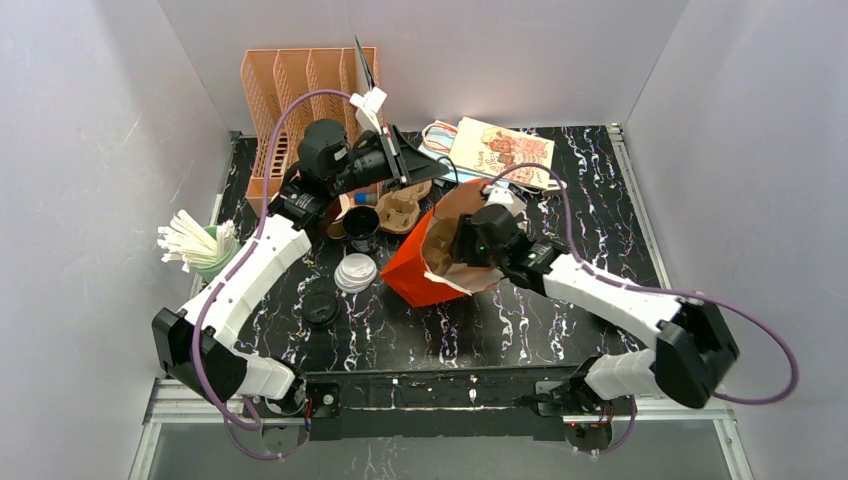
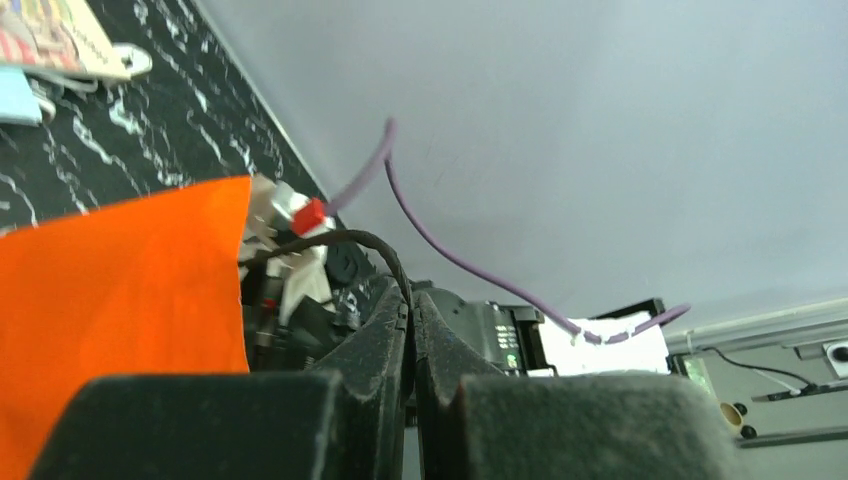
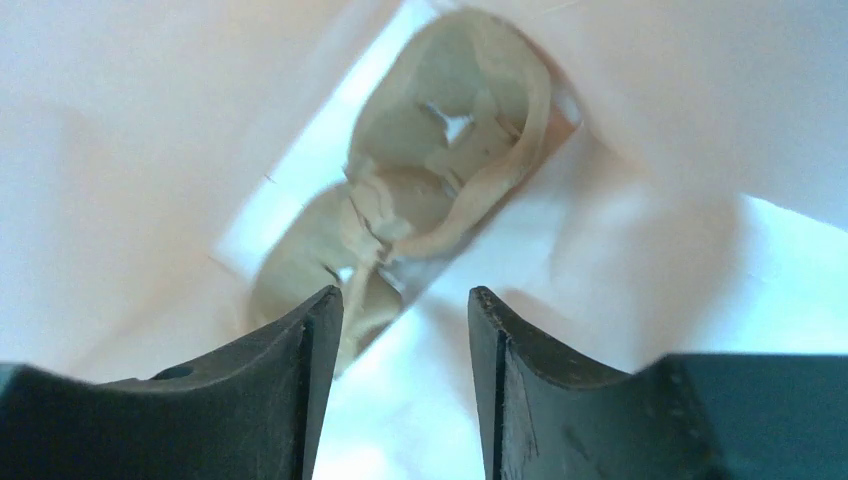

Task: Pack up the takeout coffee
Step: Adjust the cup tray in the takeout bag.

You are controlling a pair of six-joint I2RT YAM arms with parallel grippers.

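1. Apparently the takeout coffee (image 1: 340,212) is the brown kraft shape on the table, left of centre and toward the far side. It is half hidden under the left arm, so its pose cannot be told. It lies outside the bag.
2. Just to its right stands a black cup (image 1: 360,228), upright with its mouth open.
3. Nearer than these sits a stack of white lids (image 1: 355,272); a black lid (image 1: 320,308) lies nearer still and further left.
4. Right of the lids, an orange bag (image 1: 410,272) lies on its side, its mouth gaping toward the far right.
5. The right gripper (image 3: 405,300) is inside that mouth, fingers parted and grasping nothing. Beyond them a pulp cup carrier (image 3: 440,170) lies deep in the bag.
6. The left gripper (image 2: 410,300) hangs above the table just beyond the bag, fingers pressed tight together — the bag's dark cord handle is pinched between them.
7. Further out, an orange rack (image 1: 300,90) stands at the far left and a green cup of white sticks (image 1: 200,248) at the left edge. A book (image 1: 500,148) lies at the far right.
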